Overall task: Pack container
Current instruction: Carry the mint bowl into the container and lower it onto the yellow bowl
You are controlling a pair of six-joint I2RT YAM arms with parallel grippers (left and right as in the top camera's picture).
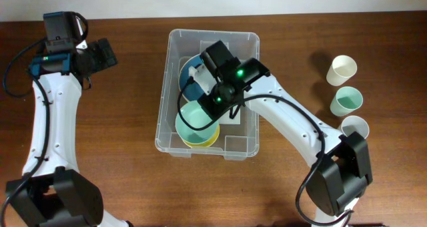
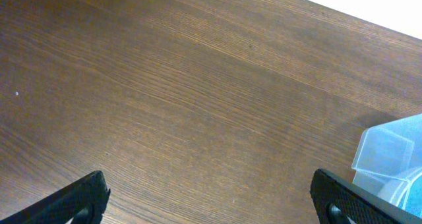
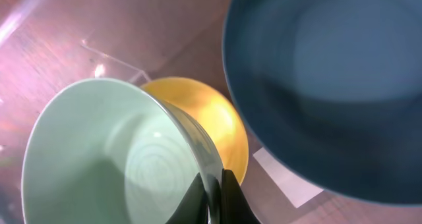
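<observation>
Container [image 1: 167, 87], clear plastic, sits mid-desk toward the far edge, long side running far to near. The right arm reaches into it from the near right corner. The right gripper [image 3: 212, 194] is closed on the rim of a mint green bowl [image 1: 193, 120], one finger inside the rim and one outside. In the right wrist view that bowl is tilted, with its mouth facing the camera. A yellow bowl [image 1: 208, 139] lies partly under and behind the mint one at the near end of the container; cannot tell whether the two touch. A dark blue bowl [image 1: 189, 70] is in the far half of the container, partly hidden by the wrist in the overhead view. It fills the upper right of the right wrist view. A white label [image 3: 290, 184] shows on the container floor between the blue and yellow bowls. The left gripper [image 1: 103, 53] is near the far left corner of the desk [image 1: 120, 133], left of the container and apart from it. Its jaws are spread wide with bare wood between the fingertips and nothing held. One container corner shows at the right edge of the left wrist view. Three cups stand in a row near the right edge, outside the container: a cream cup [image 1: 342, 69] farthest back, a mint cup [image 1: 347, 101] in the middle, and a white cup [image 1: 355, 127] nearest, beside the right arm's base.
</observation>
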